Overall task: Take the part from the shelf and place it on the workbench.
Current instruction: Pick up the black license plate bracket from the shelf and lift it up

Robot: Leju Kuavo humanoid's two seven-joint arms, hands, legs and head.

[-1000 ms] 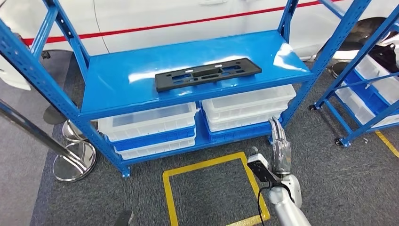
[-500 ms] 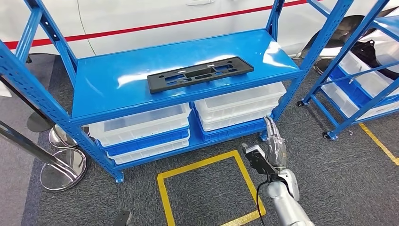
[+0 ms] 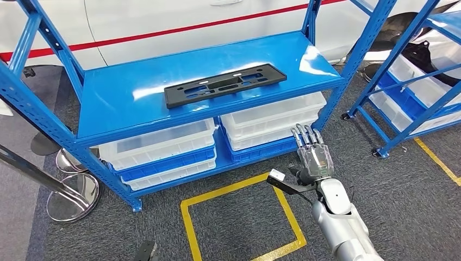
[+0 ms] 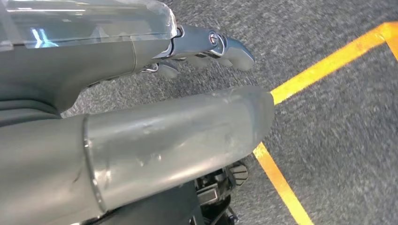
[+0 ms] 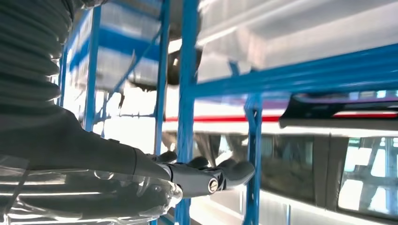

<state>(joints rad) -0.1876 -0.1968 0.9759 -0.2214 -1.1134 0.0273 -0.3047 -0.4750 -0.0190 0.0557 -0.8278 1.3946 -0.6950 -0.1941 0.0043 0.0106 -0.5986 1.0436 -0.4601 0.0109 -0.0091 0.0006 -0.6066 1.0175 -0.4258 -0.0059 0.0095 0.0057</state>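
Lying flat on the blue shelf [image 3: 136, 103], the part [image 3: 225, 84]; right robot hand [image 3: 312, 157] spread, empty.

You see a matt black plastic part [image 3: 224, 85] on the glossy blue painted-metal shelf [image 3: 125, 103], above rough grey carpet [image 3: 413, 201].

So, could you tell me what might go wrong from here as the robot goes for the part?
The black part lies flat and long on the glossy shelf; one hand could tip or slide it. The raised right hand sits in front of the shelf, higher than its edge, near the blue post and could clip either on its way in.
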